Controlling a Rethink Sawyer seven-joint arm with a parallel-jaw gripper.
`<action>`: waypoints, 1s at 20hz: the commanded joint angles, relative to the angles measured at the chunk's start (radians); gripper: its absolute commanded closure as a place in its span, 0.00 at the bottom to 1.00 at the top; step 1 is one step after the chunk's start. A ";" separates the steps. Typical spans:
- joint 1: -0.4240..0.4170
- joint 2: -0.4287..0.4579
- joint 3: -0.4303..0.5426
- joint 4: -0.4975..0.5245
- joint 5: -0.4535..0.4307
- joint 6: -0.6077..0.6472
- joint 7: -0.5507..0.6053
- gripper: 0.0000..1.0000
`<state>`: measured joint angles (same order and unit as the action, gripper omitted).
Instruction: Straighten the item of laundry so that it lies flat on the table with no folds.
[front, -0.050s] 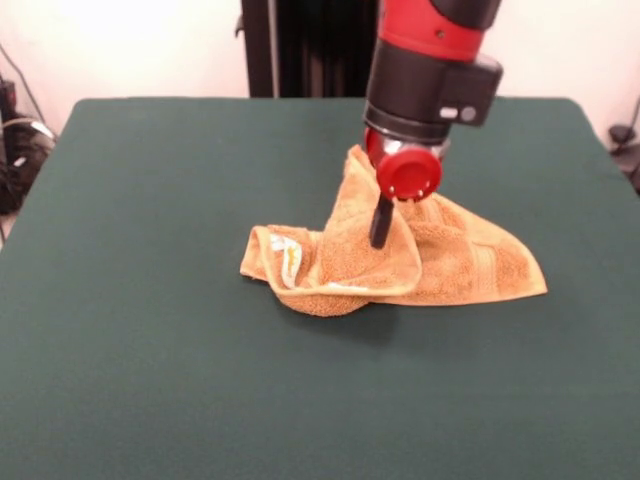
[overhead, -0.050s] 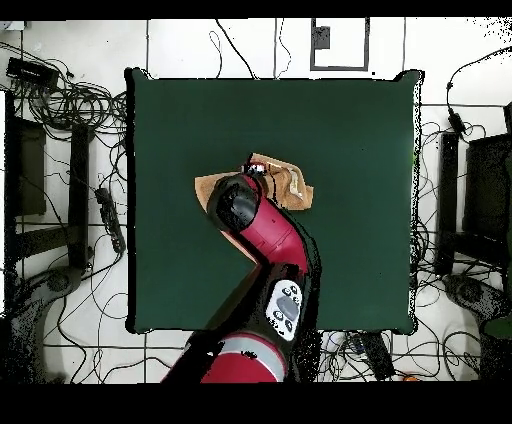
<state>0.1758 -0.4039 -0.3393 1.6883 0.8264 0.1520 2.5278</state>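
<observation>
Gripper (front, -0.050s: 381, 236) is low over the towel, one dark finger (front, -0.050s: 381, 222) showing below the red round wrist part in the front view; the tip is in the air above the cloth. Only that one finger is visible, so can't tell whether the fingers are spread or closed. Overhead the arm's wrist covers most of the gripper.

Item of laundry (front, -0.050s: 470, 265): orange-tan terry towel, not flat. A flap of cloth lies on the table, running back to a far corner behind the gripper. On the picture's right in the front view a flatter triangular part runs out to a corner, with a woven band visible. On the picture's left the cloth is rolled and folded over itself, with a pale patch showing in the fold, possibly the label.

Towel lies roughly mid-table (front, -0.050s: 150, 350), slightly toward the far side in the front view, well clear of every edge. Dark green top, bare around it.

Overhead, cables (overhead, -0.050s: 70, 100) lie on the floor around the table.
</observation>
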 joint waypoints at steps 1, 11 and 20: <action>-0.011 -0.033 0.074 0.090 -0.055 0.095 0.104 1.00; -0.018 -0.034 0.101 0.095 -0.077 0.044 0.135 0.00; -0.080 -0.027 0.218 0.122 -0.080 -0.057 0.143 0.00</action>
<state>0.1242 -0.4770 -0.3106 1.7231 0.7762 0.1502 2.5278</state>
